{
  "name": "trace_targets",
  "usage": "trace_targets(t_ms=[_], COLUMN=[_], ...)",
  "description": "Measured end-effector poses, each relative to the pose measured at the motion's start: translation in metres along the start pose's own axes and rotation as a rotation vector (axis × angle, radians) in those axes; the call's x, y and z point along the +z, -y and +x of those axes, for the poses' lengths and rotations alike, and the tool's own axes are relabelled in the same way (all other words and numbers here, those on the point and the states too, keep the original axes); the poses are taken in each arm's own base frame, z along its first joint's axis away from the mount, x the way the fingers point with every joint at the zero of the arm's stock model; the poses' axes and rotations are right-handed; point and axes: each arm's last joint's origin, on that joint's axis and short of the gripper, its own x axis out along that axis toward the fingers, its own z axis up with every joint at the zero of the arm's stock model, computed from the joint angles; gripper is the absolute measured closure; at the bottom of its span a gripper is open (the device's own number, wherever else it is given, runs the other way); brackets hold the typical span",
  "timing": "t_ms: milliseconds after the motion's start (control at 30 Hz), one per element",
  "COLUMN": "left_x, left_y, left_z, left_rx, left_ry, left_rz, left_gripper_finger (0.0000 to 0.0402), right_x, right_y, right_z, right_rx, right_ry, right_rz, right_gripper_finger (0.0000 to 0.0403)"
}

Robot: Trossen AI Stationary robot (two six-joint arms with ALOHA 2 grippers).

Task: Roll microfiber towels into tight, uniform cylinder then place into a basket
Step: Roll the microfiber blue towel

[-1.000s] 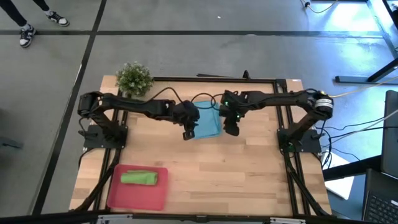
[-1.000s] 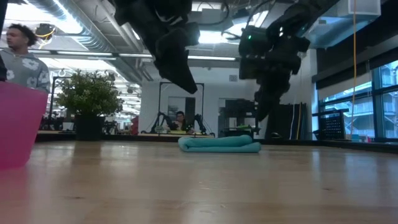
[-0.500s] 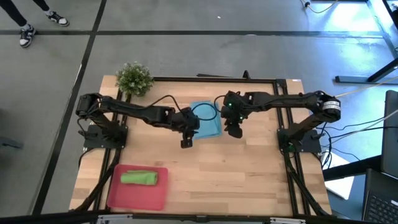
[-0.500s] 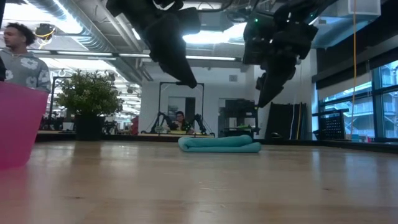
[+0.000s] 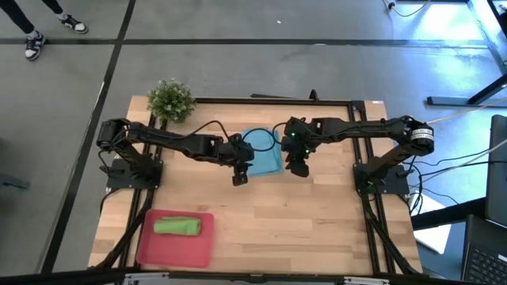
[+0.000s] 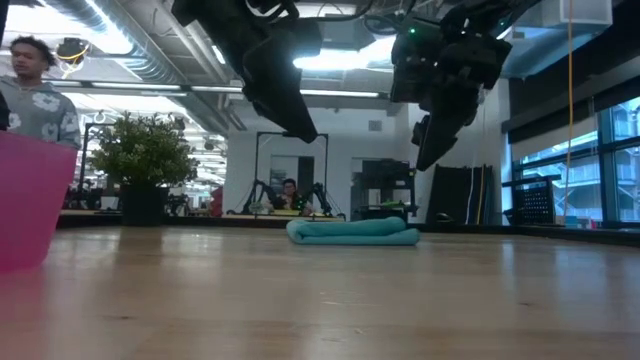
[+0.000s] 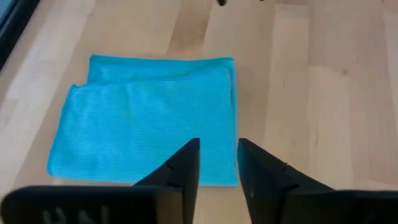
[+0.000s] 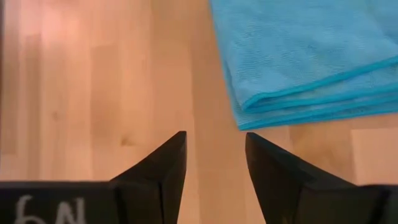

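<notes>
While your folded light blue towel lies flat near the table's far edge, both grippers hang above it with nothing held. Your left gripper sits at the towel's left near corner; its wrist view shows the fingers parted by a narrow gap, their tips over the towel's near edge. Your right gripper sits just right of the towel, fingers spread wider over bare wood, the towel's layered corner just beyond them. Only the low view shows both grippers raised clear of the towel. Only the high view shows the rolled lime green towel lying in the pinkish-red tray, well apart from the blue towel.
</notes>
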Motion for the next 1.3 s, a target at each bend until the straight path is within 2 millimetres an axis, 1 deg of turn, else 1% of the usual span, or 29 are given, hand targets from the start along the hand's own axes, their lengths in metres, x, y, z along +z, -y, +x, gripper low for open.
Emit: trace_targets(t_ms=[133,200,300,367,567,633,767,1000,1200,1300], left_x=[0.0,0.0,-0.001,-0.006,-0.016,-0.018,-0.021,-0.02,-0.02,-0.021], left_y=[0.0,0.001,0.004,0.006,0.013,0.014,0.015,0.015,0.015,0.019], left_z=[0.0,0.0,0.004,0.009,0.03,0.035,0.039,0.039,0.038,0.038], left_rx=[-0.004,-0.023,-0.035,-0.035,-0.036,-0.036,-0.035,-0.035,-0.034,-0.04], left_ry=[-0.001,-0.003,-0.013,-0.051,-0.124,-0.128,-0.149,-0.148,-0.148,-0.149], left_rz=[-0.002,-0.002,0.023,0.05,0.073,0.073,0.073,0.063,0.043,0.051], left_gripper_finger=[0.0277,0.0267,0.0261,0.0261,0.0263,0.0264,0.0264,0.0264,0.0264,0.0264], right_x=[0.001,0.002,0.005,0.007,0.009,0.011,0.008,0.001,0.0,-0.001], right_y=[-0.002,-0.002,-0.005,-0.008,-0.013,-0.013,-0.006,0.005,0.011,0.012], right_z=[0.0,0.001,0.002,0.006,0.027,0.038,0.057,0.085,0.098,0.102], right_rx=[0.023,0.023,0.015,0.004,0.004,-0.031,-0.086,-0.112,-0.175,-0.172], right_ry=[0.009,0.021,0.044,0.052,0.026,0.018,-0.048,-0.145,-0.175,-0.191], right_rz=[-0.016,-0.05,-0.14,-0.198,-0.414,-0.474,-0.542,-0.596,-0.594,-0.587], right_gripper_finger=[0.0237,0.0236,0.0223,0.0208,0.0167,0.0163,0.0164,0.0166,0.0166,0.0171])
